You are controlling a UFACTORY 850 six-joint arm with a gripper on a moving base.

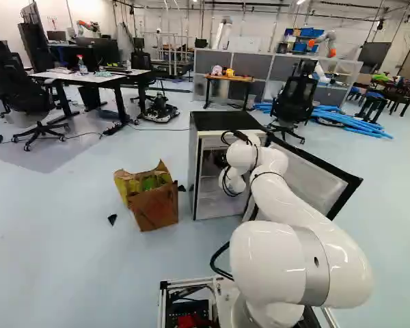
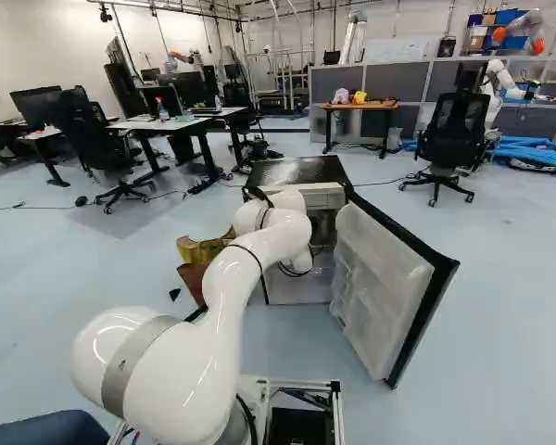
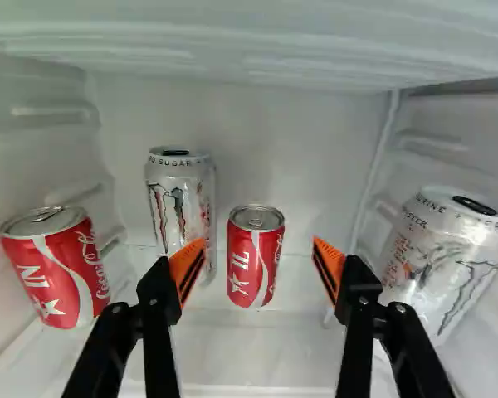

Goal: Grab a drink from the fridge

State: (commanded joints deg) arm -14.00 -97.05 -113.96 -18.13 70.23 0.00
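Observation:
The open fridge [image 1: 223, 121] stands ahead of the base, and my arm reaches into it; in the base views the fridge and arm hide the gripper. In the wrist view my gripper [image 3: 254, 264] is open inside the compartment, its orange-padded fingers wide apart. Ahead, centred in the gap, a small red can [image 3: 255, 257] stands upright, touched by neither finger. A tall white can [image 3: 179, 203] is behind it, beyond one finger. Another red can [image 3: 60, 267] stands near one side wall, and a second white can [image 3: 442, 259] near the opposite wall.
The fridge door [image 2: 389, 283] hangs open to the right of the arm. A cardboard box [image 1: 154, 203] sits on the floor left of the fridge. Inside, side walls [image 3: 448, 157] and a ceiling panel [image 3: 257, 41] surround the gripper closely. Another robot [image 2: 500, 83] is far back.

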